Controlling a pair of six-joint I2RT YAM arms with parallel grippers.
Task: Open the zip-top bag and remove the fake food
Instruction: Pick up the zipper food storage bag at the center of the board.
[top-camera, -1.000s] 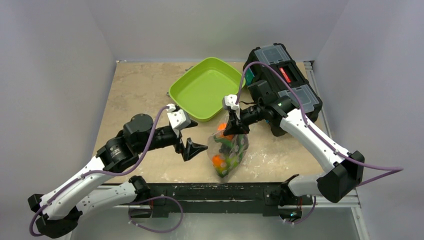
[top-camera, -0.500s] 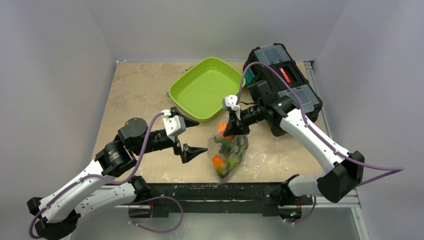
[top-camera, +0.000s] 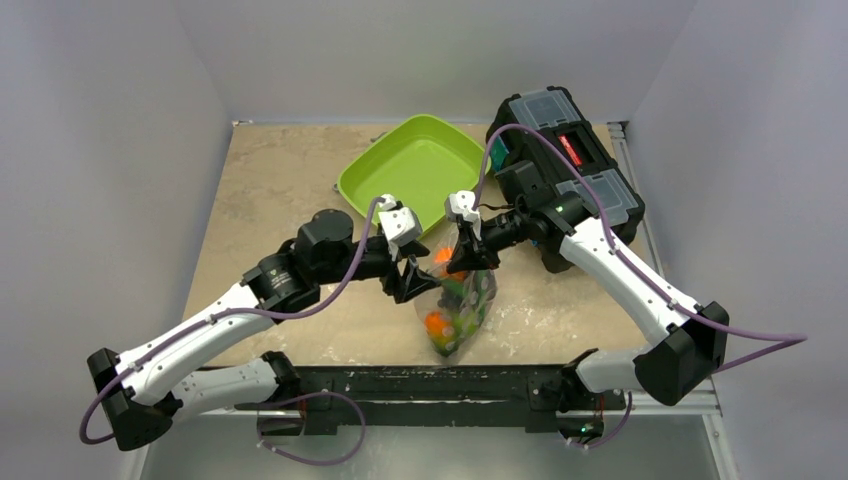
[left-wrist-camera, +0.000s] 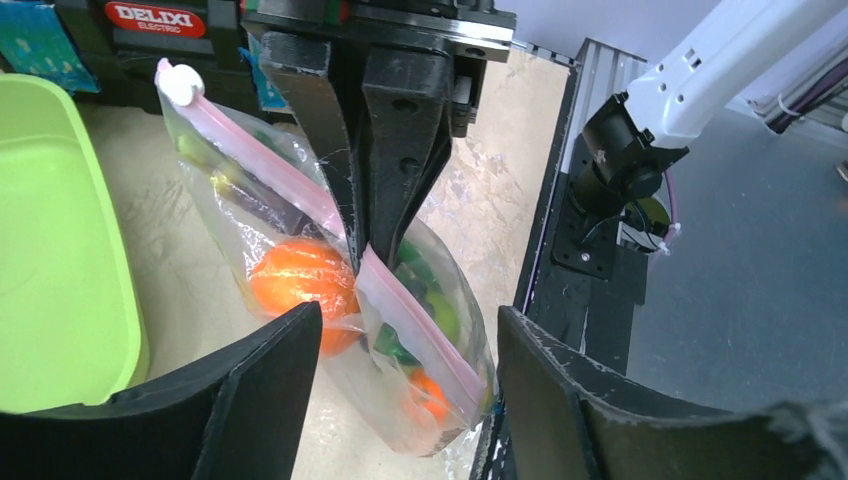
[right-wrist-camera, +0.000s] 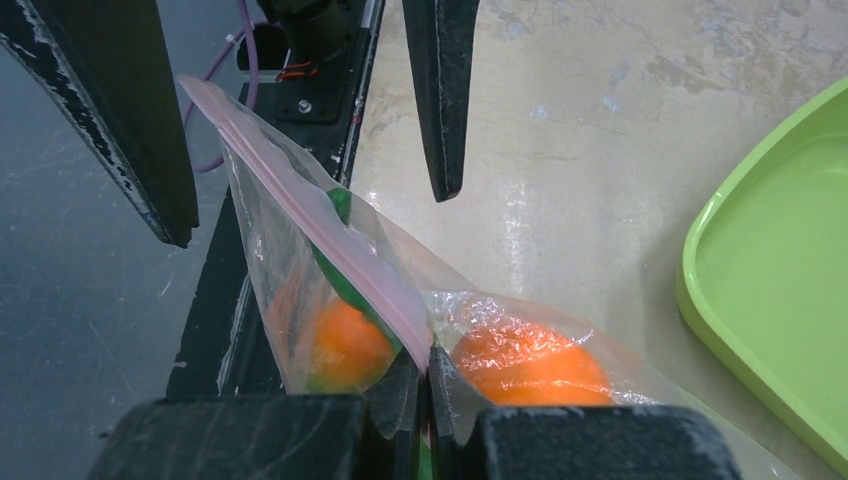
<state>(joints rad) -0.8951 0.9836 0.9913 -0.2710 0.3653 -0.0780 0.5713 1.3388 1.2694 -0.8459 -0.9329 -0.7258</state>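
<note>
Right gripper (right-wrist-camera: 425, 385) is pinched tight on the pink zip strip (left-wrist-camera: 262, 152), holding the zip-top bag (top-camera: 462, 310) upright, with the bag's bottom close to the table's (top-camera: 270, 190) front edge. Left gripper (left-wrist-camera: 405, 340) has its jaws spread, one on each side of the bag's mouth, a bit of gap on both sides. Fake food (left-wrist-camera: 300, 275) is all inside the bag. Green tray (top-camera: 395, 185) sits just behind, black toolbox (top-camera: 585, 175) off right, bare tabletop to the left.

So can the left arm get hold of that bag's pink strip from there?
Probably yes. The left arm has its open jaws either side of the strip, with nothing between. The right jaws pinch the strip mid-length and hold the bag up, leaving free strip beside them.
</note>
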